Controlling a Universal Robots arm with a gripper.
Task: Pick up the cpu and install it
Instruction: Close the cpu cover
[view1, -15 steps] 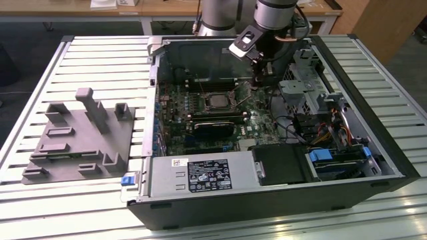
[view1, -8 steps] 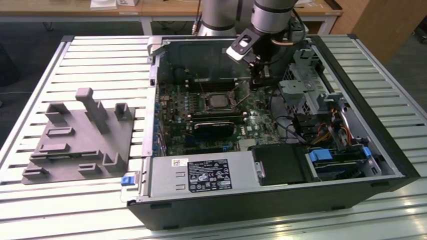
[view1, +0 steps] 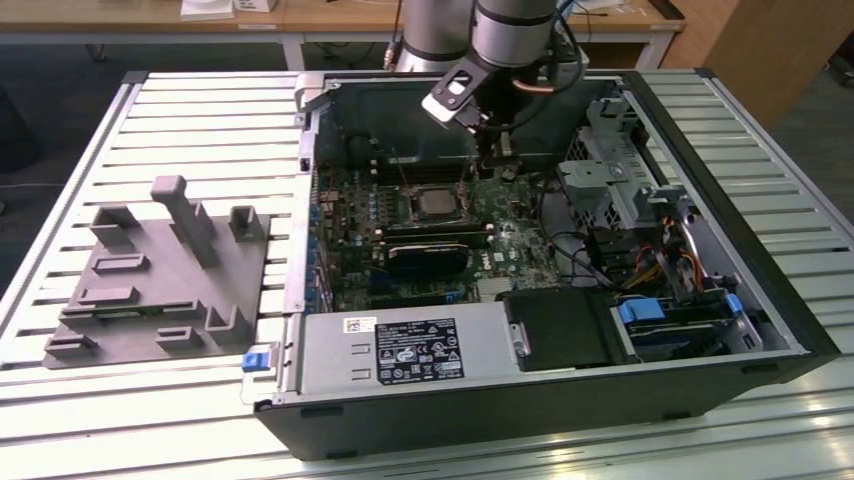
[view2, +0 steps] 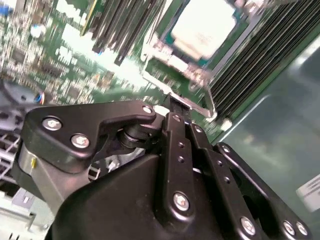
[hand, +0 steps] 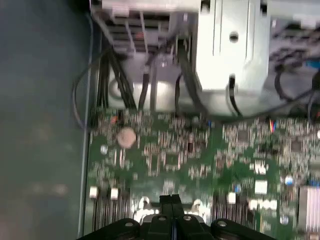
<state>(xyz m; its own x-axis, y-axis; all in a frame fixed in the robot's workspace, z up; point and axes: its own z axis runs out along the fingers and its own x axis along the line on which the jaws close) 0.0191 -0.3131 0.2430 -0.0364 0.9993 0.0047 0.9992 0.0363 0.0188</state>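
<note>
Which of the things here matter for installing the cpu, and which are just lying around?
For the job:
cpu, lying in the socket
pincer, shut, holding nothing, close by the socket

Lying about:
fixture block, outside the case
power supply
drive cage
cables

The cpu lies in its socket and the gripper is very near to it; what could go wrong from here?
1. The shut gripper hangs right beside the socket's metal frame; a small sideways drift might knock the frame or nudge the cpu seated inside it.
2. It is low over the motherboard, so going lower could scrape the small components there.
3. Loose black cables run beside the board and might snag the arm.
</note>
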